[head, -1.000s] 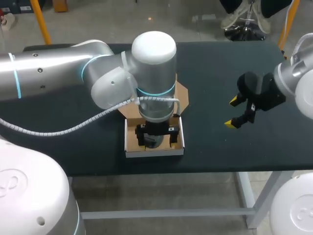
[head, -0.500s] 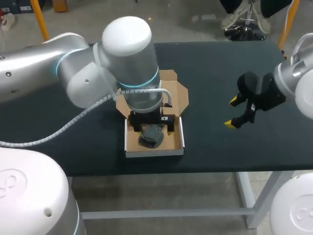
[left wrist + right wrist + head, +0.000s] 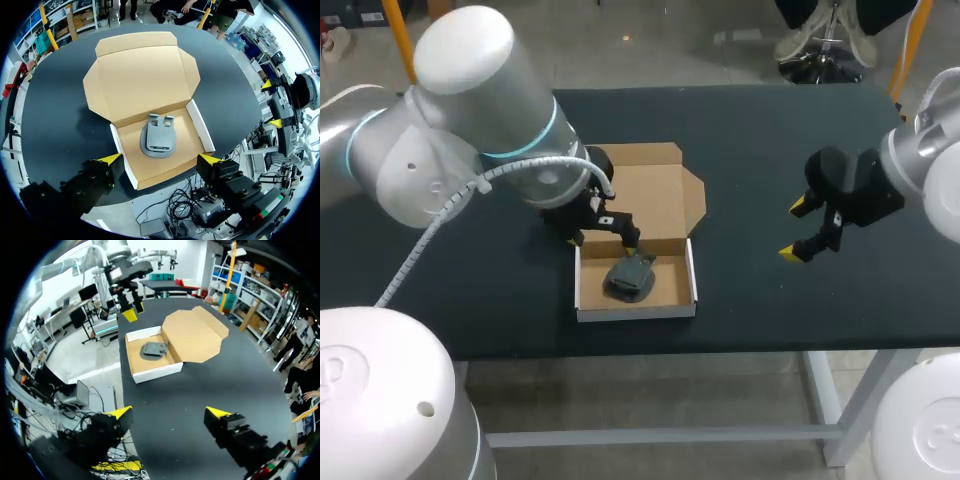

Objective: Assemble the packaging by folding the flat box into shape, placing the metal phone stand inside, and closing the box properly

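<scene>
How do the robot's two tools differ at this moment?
The left tool hangs above the open box, close to the phone stand lying inside. The right tool hangs over bare table, well off to the box's side. The left tool points down at the box, while the right tool is tilted, facing across the table toward it. Both are open, hold nothing, and have yellow tips.
</scene>
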Motion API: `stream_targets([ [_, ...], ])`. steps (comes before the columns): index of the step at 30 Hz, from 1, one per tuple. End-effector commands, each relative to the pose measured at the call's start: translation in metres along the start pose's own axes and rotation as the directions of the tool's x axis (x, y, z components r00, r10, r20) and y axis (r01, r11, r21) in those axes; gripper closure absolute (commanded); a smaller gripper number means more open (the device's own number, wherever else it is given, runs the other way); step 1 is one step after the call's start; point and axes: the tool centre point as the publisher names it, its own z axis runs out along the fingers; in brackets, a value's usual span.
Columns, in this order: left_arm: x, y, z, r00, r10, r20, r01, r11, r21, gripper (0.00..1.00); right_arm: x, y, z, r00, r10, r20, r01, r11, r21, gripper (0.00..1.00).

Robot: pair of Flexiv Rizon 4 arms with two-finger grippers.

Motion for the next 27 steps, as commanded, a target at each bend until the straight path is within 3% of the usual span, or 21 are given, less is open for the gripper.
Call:
stream_targets([
  [1,-0.018,0.004,-0.010,0.993,0.025,-0.111,-0.023,1.000,0.018,0.00,0.000,-0.001,-0.002,1.000,-0.002,-0.006,0.002,1.000,-0.005,0.00],
  [14,-0.057,-0.019,-0.014,0.955,0.217,-0.201,-0.204,0.975,0.085,0.00,0.000,-0.001,-0.002,1.000,-0.002,-0.006,0.002,1.000,-0.005,0.00],
  [19,-0.072,-0.028,-0.012,0.919,0.311,-0.241,-0.294,0.950,0.106,0.00,0.000,-0.001,-0.002,1.000,-0.002,-0.006,0.002,1.000,-0.005,0.00],
  [27,-0.085,-0.040,-0.009,0.918,0.327,-0.227,-0.304,0.944,0.129,0.00,0.000,-0.001,-0.002,1.000,-0.002,-0.006,0.002,1.000,-0.005,0.00],
])
